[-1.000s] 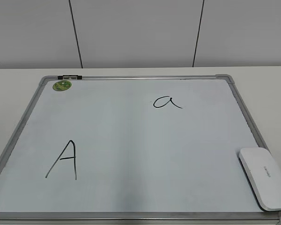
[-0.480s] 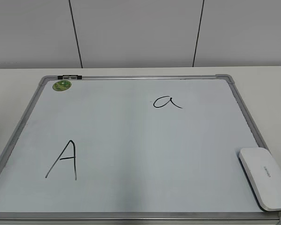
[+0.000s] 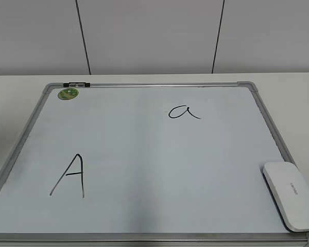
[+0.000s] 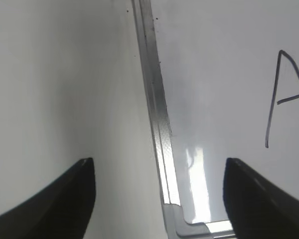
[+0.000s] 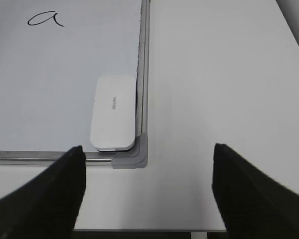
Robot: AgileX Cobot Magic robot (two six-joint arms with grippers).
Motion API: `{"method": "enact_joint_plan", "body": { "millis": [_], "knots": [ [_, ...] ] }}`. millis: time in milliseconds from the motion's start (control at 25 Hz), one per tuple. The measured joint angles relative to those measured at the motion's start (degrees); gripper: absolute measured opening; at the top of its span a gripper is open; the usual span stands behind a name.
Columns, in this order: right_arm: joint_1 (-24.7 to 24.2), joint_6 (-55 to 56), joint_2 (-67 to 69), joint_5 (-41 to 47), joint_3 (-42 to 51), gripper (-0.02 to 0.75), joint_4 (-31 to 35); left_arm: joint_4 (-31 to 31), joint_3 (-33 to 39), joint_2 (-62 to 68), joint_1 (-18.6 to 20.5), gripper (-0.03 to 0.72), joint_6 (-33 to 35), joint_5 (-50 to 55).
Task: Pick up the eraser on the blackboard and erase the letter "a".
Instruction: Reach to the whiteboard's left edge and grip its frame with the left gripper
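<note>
Nothing done yet: eraser untouched in near right corner of blackboard against frame, cursive "a" intact toward far right, capital A near left. Left gripper and right gripper both spread, empty. Arms absent from exterior view, fingertips cropped

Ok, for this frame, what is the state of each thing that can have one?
eraser: flat on the board, near right corner, untouched
letter "a": intact, not erased
capital "A": intact
blackboard: flat on the table
left gripper: jaws open, empty
right gripper: jaws open, empty
</note>
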Motion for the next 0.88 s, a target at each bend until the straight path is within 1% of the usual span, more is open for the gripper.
{"method": "enact_joint_plan", "body": {
  "millis": [160, 360, 480, 880],
  "knots": [
    [0.0, 0.0, 0.0, 0.0, 0.0, 0.587, 0.0, -1.2, -2.7, 6.4, 1.0, 0.588, 1.5, 0.4],
    [0.0, 0.0, 0.0, 0.0, 0.0, 0.587, 0.0, -7.3, -6.1, 13.0, 5.0, 0.588, 7.1, 1.1],
    [0.0, 0.0, 0.0, 0.0, 0.0, 0.587, 0.0, -9.5, -8.5, 16.0, 6.2, 0.588, 10.2, 1.1],
    [0.0, 0.0, 0.0, 0.0, 0.0, 0.587, 0.0, -11.0, -18.8, 28.0, 6.6, 0.579, 12.8, 2.8]
  ]
}}
